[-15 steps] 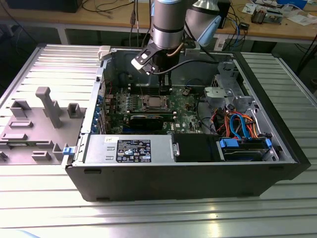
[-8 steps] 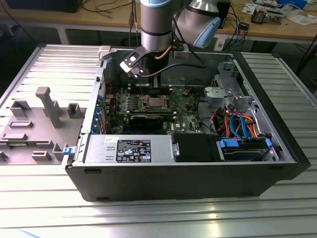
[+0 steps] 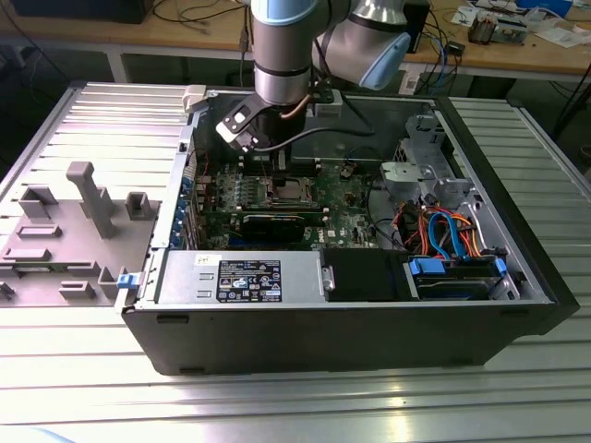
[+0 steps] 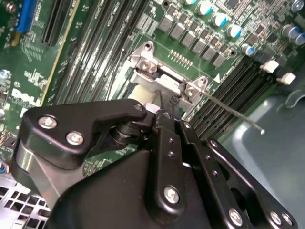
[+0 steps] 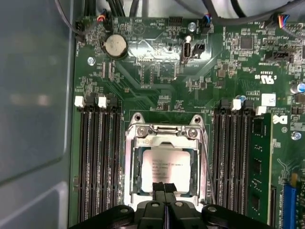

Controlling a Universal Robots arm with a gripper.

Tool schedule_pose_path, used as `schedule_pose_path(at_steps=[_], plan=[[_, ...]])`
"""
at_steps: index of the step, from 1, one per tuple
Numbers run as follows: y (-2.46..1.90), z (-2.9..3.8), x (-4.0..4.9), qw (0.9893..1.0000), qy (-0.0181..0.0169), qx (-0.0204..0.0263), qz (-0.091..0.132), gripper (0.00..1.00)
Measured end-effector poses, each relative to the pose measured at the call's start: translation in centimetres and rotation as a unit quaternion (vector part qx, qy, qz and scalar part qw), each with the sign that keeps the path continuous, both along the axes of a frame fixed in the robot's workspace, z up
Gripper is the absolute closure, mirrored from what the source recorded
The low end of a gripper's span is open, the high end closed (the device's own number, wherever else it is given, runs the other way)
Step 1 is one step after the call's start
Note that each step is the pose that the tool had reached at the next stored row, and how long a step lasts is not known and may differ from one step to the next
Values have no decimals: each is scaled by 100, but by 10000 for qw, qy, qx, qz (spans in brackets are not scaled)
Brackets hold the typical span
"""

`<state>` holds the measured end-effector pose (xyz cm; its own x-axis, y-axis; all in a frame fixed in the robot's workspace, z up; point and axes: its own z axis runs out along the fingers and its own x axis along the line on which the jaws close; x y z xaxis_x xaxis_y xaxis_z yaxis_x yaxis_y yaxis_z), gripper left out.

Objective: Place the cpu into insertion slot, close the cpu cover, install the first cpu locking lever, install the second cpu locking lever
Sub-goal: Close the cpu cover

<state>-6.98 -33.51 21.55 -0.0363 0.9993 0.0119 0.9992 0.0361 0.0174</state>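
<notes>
The cpu (image 5: 164, 164) sits in the slot (image 3: 282, 191) with the cover (image 5: 137, 167) apparently lying flat around it. The claw (image 5: 164, 187) is clenched on nothing I can see, its tips at the cover's edge in the first wrist view. A thin lever (image 4: 233, 113) juts free beside the slot, so the cover looks unlatched. An off-centre push could let it spring up, or the tips could skid onto the cpu and scratch it or shift it.
</notes>
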Motion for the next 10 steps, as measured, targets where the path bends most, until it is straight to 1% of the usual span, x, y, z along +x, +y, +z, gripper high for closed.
schedule_pose_path(at_steps=[2,5,7,9,10], plan=[[1,-20,-12,10000,0,6,8,89],[-1,-75,-14,10000,10,9,16,89],[-1,-90,-15,10000,12,10,18,89],[-2,-87,-19,10000,13,9,19,89],[-2,-41,-20,10000,12,10,20,89]])
